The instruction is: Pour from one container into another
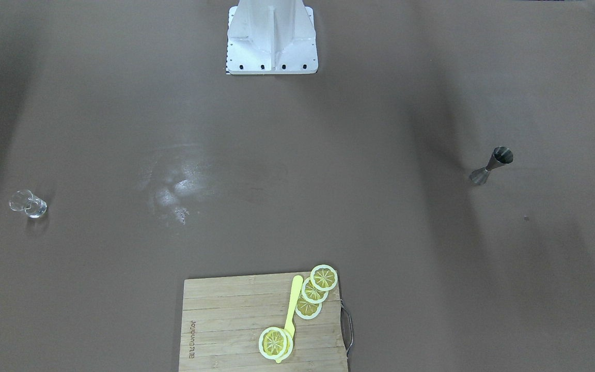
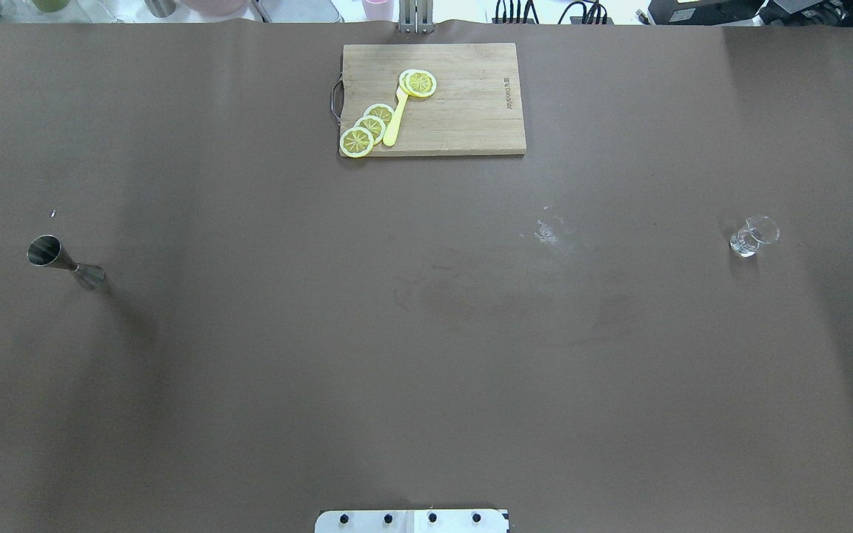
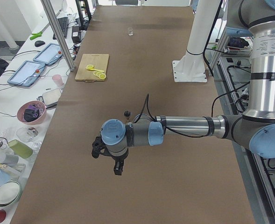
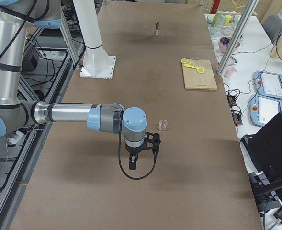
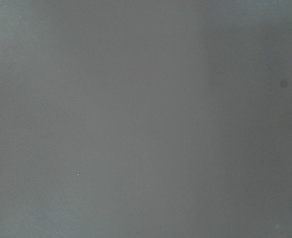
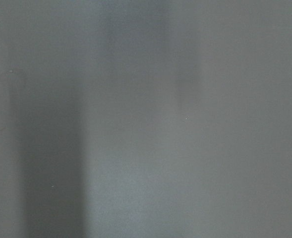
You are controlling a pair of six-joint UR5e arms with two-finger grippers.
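The steel jigger (image 2: 65,261) stands upright on the brown table, far on my left side; it also shows in the front view (image 1: 491,166). The clear glass cup (image 2: 752,237) stands far on my right side, and the front view shows it at that picture's left (image 1: 28,204). Only the side views show the grippers. My left gripper (image 3: 107,158) hangs over bare table just short of the jigger (image 3: 126,113). My right gripper (image 4: 143,153) hangs a little short of the glass (image 4: 163,125). I cannot tell whether either is open or shut. Both wrist views show only blurred table.
A wooden cutting board (image 2: 463,111) with lemon slices (image 2: 367,129) and a yellow knife (image 2: 395,118) lies at the far middle edge. The white robot base (image 1: 271,46) stands at the near edge. A whitish smudge (image 1: 178,186) marks the table.
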